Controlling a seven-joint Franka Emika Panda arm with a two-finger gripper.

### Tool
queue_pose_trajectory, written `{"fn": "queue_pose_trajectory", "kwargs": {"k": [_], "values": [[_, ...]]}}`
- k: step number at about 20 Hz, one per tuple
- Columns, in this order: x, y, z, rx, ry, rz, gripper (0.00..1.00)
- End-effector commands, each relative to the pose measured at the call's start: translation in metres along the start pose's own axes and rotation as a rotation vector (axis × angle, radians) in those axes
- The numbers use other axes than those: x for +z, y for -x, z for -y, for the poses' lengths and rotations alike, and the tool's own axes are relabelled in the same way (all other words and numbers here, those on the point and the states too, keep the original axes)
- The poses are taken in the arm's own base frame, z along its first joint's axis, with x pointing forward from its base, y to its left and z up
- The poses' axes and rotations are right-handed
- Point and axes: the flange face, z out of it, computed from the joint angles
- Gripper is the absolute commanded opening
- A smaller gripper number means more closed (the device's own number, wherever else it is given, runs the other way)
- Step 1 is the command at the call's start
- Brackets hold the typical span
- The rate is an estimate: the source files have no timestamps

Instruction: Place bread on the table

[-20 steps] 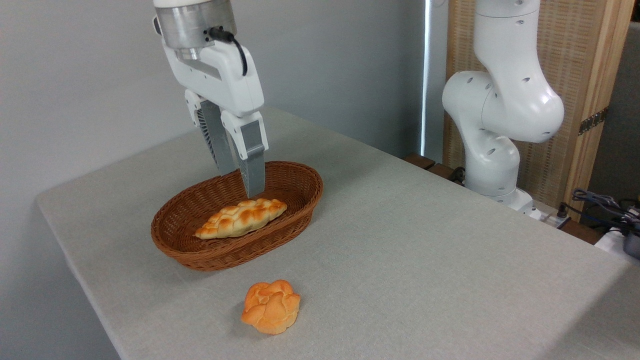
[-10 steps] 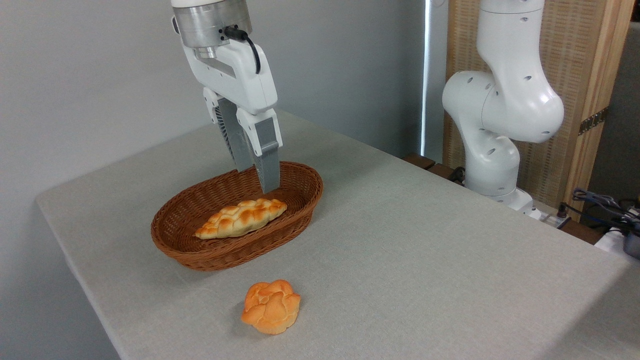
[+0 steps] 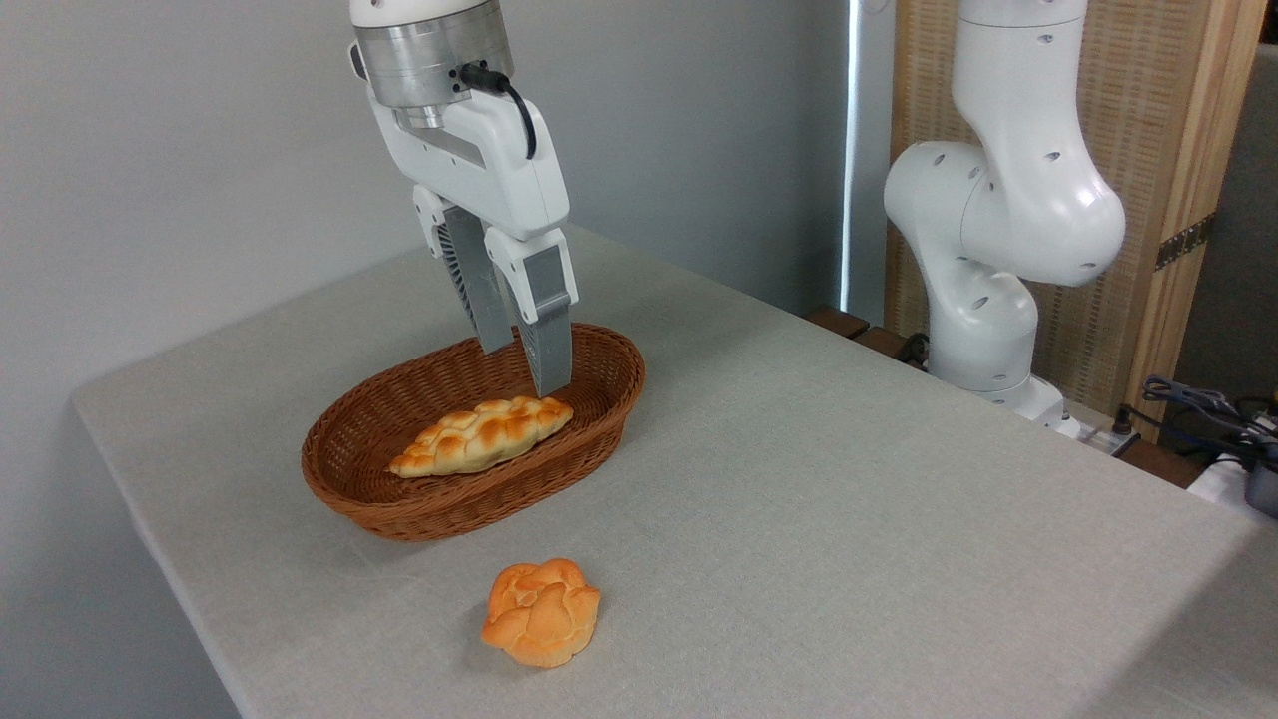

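Hovering over the basket (image 3: 599, 419), our gripper (image 3: 524, 364) holds nothing, fingers wide open; the bread (image 3: 541, 611) sits on the table (image 3: 849, 479), well toward the camera.

Bright, even, diffuse light; a thin strip of glare (image 3: 851, 150) runs down the back wall; soft shadows lie under the basket (image 3: 379, 519) and bun (image 3: 542, 611); focus sharp throughout.

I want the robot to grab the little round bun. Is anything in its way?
Nothing visible is. The bread lies alone on the bare table, in front of the wicker basket. The gripper hangs over the basket's far end, holding nothing, above the braided loaf.
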Motion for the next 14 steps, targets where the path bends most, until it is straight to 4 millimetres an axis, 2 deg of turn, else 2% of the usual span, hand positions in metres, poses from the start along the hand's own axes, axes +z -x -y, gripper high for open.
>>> {"fn": "queue_pose_trajectory", "kwargs": {"k": [1, 9, 14], "values": [[-0.0016, 0.0011, -0.001, -0.02, -0.012, -0.007, 1.0], [-0.0019, -0.0078, 0.0037, -0.125, -0.029, -0.059, 1.0], [-0.0017, -0.0079, 0.0041, -0.116, -0.029, -0.056, 1.0]]}}
